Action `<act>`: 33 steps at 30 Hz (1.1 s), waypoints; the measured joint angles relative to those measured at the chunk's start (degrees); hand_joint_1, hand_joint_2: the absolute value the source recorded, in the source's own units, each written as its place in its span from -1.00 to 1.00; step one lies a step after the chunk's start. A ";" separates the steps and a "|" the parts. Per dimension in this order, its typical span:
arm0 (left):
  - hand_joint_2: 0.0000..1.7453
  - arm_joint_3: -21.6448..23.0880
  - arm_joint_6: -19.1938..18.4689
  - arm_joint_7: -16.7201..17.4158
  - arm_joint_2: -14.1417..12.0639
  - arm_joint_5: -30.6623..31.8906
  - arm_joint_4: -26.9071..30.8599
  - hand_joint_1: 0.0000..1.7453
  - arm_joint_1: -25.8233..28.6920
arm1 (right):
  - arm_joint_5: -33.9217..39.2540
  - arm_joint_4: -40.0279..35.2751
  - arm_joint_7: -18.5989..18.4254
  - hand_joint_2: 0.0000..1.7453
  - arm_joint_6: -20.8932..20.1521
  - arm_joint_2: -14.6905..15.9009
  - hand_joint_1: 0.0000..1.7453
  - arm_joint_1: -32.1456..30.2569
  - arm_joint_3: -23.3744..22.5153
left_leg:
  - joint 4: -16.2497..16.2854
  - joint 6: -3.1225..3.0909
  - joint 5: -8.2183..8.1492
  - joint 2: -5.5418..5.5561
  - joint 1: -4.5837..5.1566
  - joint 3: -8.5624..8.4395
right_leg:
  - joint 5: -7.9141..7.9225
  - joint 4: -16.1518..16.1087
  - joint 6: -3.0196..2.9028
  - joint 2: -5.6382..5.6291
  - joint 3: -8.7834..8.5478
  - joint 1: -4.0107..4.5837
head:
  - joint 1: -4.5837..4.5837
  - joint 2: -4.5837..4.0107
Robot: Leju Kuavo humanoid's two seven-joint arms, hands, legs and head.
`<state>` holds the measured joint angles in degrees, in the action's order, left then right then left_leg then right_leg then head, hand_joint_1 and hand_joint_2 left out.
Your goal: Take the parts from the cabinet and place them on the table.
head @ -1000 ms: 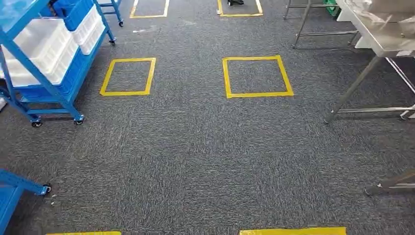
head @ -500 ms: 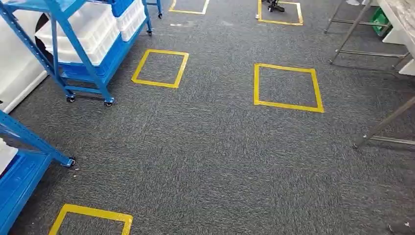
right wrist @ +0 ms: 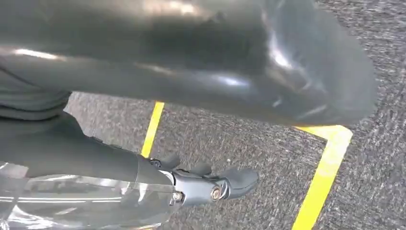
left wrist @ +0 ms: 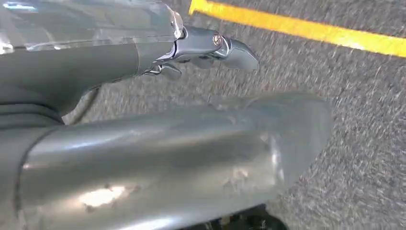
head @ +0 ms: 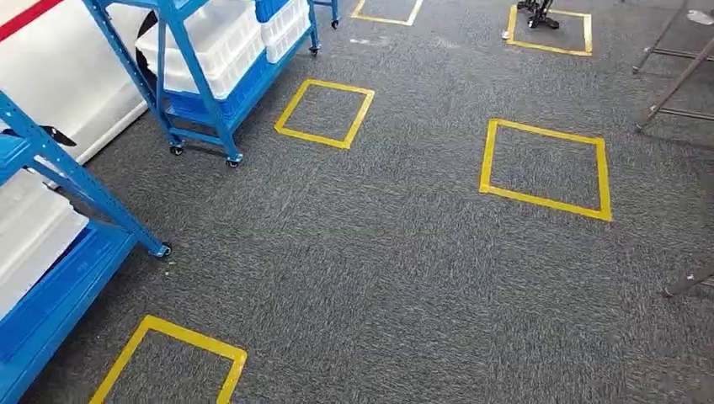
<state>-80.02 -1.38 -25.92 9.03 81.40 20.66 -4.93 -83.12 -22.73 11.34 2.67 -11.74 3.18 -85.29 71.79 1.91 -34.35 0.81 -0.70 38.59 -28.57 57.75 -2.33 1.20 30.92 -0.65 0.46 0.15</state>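
A blue wheeled cabinet (head: 77,181) stands close at the left of the head view, with a white bin (head: 29,231) on its lower shelf. Farther back is a second blue cabinet (head: 199,84), which carries several white bins (head: 221,44). I cannot make out any parts inside the bins. My left hand (left wrist: 158,143) hangs over the grey carpet with its fingers (left wrist: 210,47) straight, apart from the thumb and holding nothing. My right hand (right wrist: 167,72) hangs the same way, its fingers (right wrist: 210,188) stretched out and empty.
Yellow tape squares (head: 324,113) (head: 546,168) (head: 168,362) mark the grey carpet. Metal table legs (head: 686,283) (head: 674,80) come in at the right edge. A dark object (head: 535,10) sits in a far tape square. A white wall (head: 67,76) runs behind the cabinets.
The camera has swung left, so the whole scene has shifted right. The near blue cabinet fills more of the left side and the steel table has slid out at the right.
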 joint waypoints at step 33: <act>-1.00 1.20 0.52 0.70 -0.44 -0.26 -0.83 -1.00 0.03 | -0.77 1.57 -2.65 -1.00 0.07 0.13 -1.00 0.40 1.36 | 3.85 0.32 -0.37 -0.43 0.04 1.42 | -0.08 1.02 0.03 1.74 0.79 0.07 | -0.09 0.00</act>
<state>-78.82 -0.85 -25.22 8.59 81.13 19.82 -4.90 -83.89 -21.16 8.70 2.73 -11.61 3.58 -83.93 75.64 2.23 -34.72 0.38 -0.67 40.01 -28.65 58.77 -2.30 2.95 31.71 -0.58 0.37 0.15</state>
